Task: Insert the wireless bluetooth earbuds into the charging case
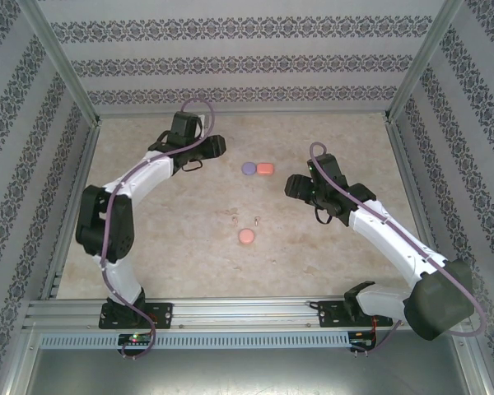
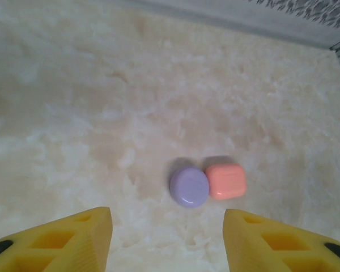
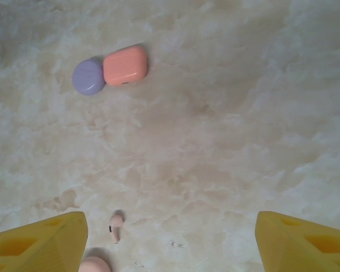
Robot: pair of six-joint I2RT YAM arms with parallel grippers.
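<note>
Beyond the two loose earbuds (image 1: 254,220), purple case (image 1: 249,168) touches coral case (image 1: 266,168).

The scene is lit bright and even from overhead, only small soft shadows are cast by the cases (image 2: 224,181), and the yellow fingers (image 2: 73,243) are rendered kinda blurry up close.

- purple case (image 1: 249,168): round, flat, lid shut; frame centre, slightly above middle.
- coral case (image 1: 266,169): rounded rectangle, lid shut, lying flat; touching right side of purple case.
- salmon case (image 1: 246,237): round, flat disc; below that pair, well apart from it.
- left bud (image 1: 234,220), right bud (image 1: 254,220): tiny, pale salmon, loose, side by side but apart, just above salmon case.
- right wrist view: right bud lying on side, near salmon case at bottom edge.
</note>
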